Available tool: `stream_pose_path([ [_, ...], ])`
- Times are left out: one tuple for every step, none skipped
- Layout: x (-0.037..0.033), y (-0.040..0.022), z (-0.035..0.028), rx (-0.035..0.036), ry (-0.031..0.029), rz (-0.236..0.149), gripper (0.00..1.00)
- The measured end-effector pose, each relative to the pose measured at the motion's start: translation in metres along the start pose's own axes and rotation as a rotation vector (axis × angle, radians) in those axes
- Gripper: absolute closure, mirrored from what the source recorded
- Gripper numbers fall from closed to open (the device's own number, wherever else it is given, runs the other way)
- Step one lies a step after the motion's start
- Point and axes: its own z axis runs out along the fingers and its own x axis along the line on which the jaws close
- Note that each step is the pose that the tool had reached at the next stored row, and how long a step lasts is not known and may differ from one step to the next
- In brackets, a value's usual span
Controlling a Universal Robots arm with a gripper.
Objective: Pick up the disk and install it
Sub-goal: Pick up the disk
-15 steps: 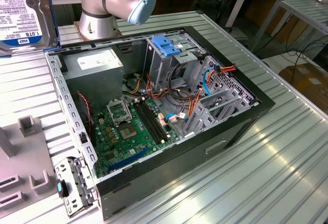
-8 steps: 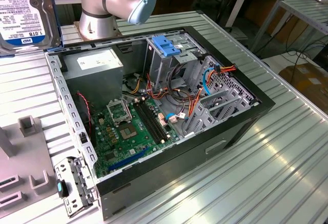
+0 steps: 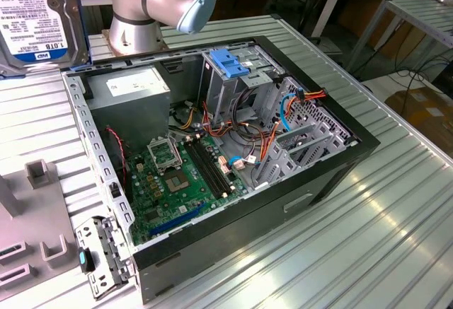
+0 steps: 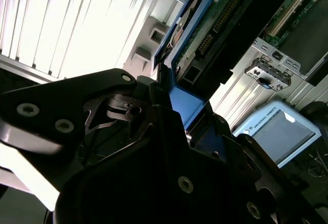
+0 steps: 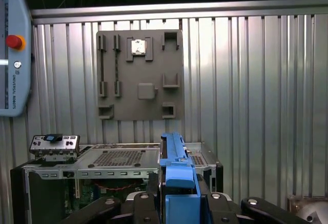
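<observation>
Up beside the open case [image 3: 283, 213], jaws clenched on the disk [image 3: 34, 13] by its blue rails: carry step, I judge, not installed yet, and seating it calls for squaring it to the drive cage [image 3: 237, 76].

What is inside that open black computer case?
A green motherboard, grey power-supply box, metal drive cage with blue latch and coloured cables; anything beneath the motherboard is covered.

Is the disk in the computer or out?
Out. The gripper holds the disk in the air, outside the open computer case.
</observation>
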Motion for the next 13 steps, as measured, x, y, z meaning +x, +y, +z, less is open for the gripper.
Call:
stream_pose_path([
  [0.0, -0.0006, 0.0, 0.0, 0.0, 0.0, 0.63],
  [0.0001, -0.0014, 0.0, 0.0, 0.0001, 0.0, 0.63],
  [0.0001, -0.0021, 0.0001, 0.0, 0.0, 0.0, 0.63],
  [0.0002, -0.0029, 0.0001, -0.0001, 0.0, 0.0, 0.63],
  [0.0002, -0.0035, 0.0002, 0.0, 0.0, 0.0, 0.63],
  [0.0004, -0.0047, 0.0002, -0.0001, 0.0, 0.0, 0.63],
  [0.0006, -0.006, 0.0003, -0.0002, 0.0, 0.001, 0.63],
  [0.0007, -0.0074, 0.0004, -0.0003, 0.0001, 0.001, 0.63],
  [0.0008, -0.0079, 0.0004, -0.0003, 0.0001, 0.001, 0.63],
  [0.0009, -0.0092, 0.0005, -0.0004, 0.0001, 0.001, 0.63],
  [0.0009, -0.01, 0.0005, -0.0004, 0.0001, 0.001, 0.63],
  [0.001, -0.0114, 0.0006, -0.0005, 0.0001, 0.001, 0.63],
  [0.001, -0.0123, 0.0006, -0.0005, 0.0, 0.001, 0.63],
])
